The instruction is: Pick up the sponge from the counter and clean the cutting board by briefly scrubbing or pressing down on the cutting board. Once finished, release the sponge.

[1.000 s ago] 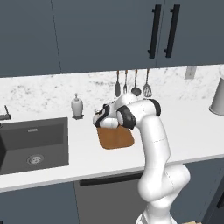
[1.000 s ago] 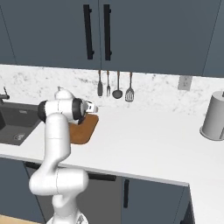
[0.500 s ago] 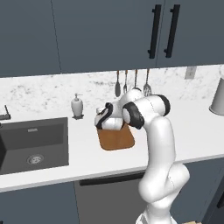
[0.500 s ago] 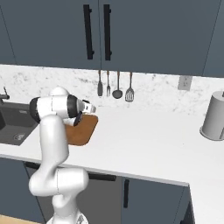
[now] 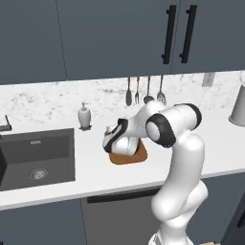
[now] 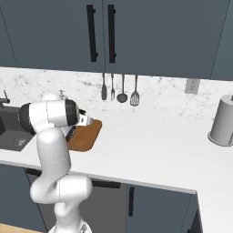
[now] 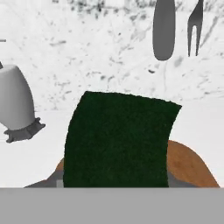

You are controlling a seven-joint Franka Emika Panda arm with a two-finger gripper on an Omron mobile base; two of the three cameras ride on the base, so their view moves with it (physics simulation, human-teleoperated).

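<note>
My gripper (image 5: 108,141) hovers over the left part of the brown cutting board (image 5: 137,157), which lies on the white speckled counter (image 5: 95,168). It is shut on the sponge (image 7: 118,140), whose dark green face hides the fingertips in the hand view. A brown corner of the cutting board (image 7: 189,164) shows under and right of the sponge there. In the right base view the gripper (image 6: 91,122) sits at the far-left end of the cutting board (image 6: 87,137). Whether the sponge touches the board cannot be told.
A grey soap dispenser (image 5: 84,116) stands left of the board, and the dark sink basin (image 5: 34,158) lies further left. Utensils (image 6: 119,88) hang on the backsplash behind. A grey canister (image 6: 222,120) stands far right on the counter.
The hand with the sponge has sunk lower over the cutting board, and the arm's elbow has swung out to the right.
</note>
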